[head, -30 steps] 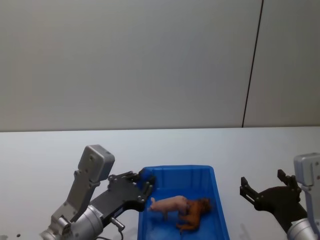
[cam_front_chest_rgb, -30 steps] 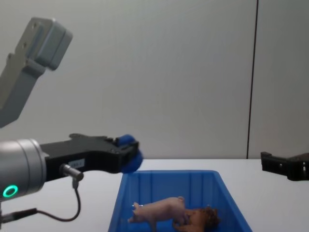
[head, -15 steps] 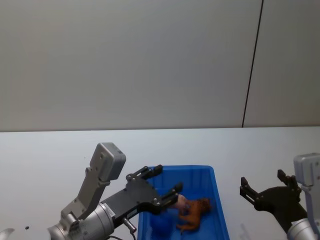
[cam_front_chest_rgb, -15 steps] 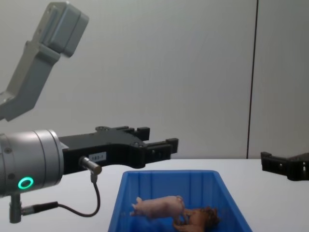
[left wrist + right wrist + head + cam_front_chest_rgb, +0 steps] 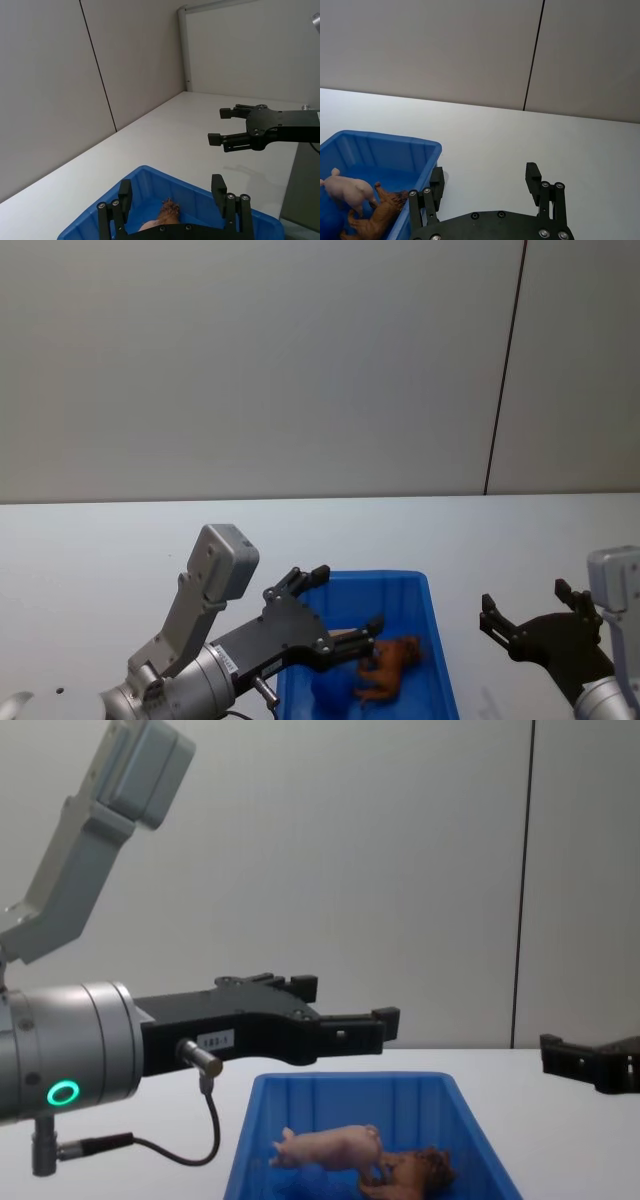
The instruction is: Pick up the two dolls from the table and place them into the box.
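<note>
Task status as I read it: pig (image 5: 330,1148) and lion (image 5: 415,1170) lie together inside the blue bin (image 5: 300,1120); left gripper (image 5: 345,1010), fingers spread and empty, hangs over the bin's left part; right gripper (image 5: 530,625), fingers apart, idles beside its right wall. Nothing left to place, I judge.

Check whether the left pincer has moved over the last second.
Yes. In the chest view the left pincer has advanced rightward and now hangs open above the box, past its left edge where it earlier held a blue ball.

A robot test lab or bare trial room: a plain white worktop (image 5: 120,540) stands against blank grey wall panels (image 5: 250,360) split by a dark vertical seam (image 5: 505,360), with no furnishings or decoration behind the worktop.
</note>
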